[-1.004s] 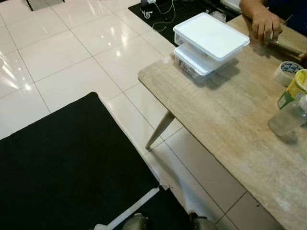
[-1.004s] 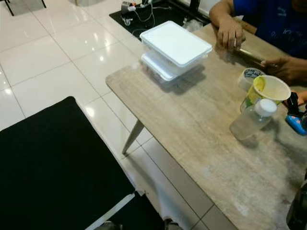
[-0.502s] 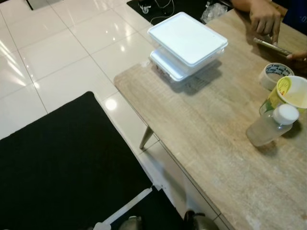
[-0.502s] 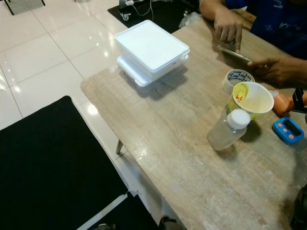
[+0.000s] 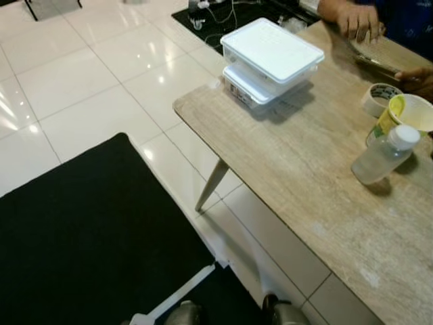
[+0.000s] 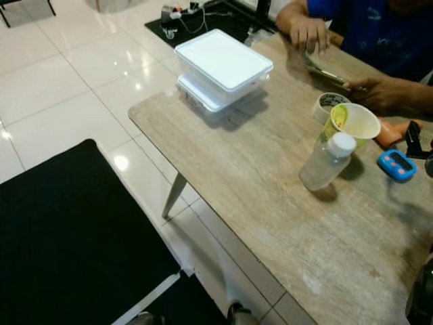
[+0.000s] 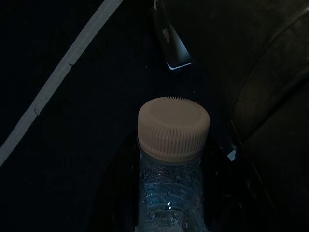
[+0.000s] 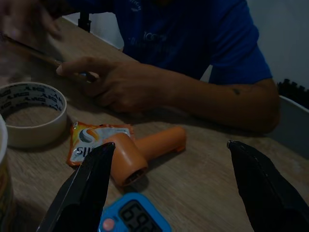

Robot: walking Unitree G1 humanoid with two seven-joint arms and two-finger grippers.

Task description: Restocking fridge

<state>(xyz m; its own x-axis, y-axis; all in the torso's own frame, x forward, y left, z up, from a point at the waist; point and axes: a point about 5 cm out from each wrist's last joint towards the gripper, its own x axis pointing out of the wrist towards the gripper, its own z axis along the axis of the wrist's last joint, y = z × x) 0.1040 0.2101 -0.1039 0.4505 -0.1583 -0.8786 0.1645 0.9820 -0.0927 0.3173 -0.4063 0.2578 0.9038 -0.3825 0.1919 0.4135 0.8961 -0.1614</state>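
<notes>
We see the left gripper [image 7: 169,212] pinching a wet water bottle [image 7: 172,159], cap ahead of its fingers. Right gripper [image 8: 181,193] spread wide; orange tool [image 8: 140,151] lies between its fingers on the table [image 8: 203,179].

The person's hand [image 6: 309,32] is still at the phone [image 6: 327,74]; the other hand [image 6: 379,93] holds it beside the tape roll [image 6: 329,105]; the camera has turned, shifting the whole view.

White boxes [image 5: 272,59], black mat [image 5: 88,237]
</notes>
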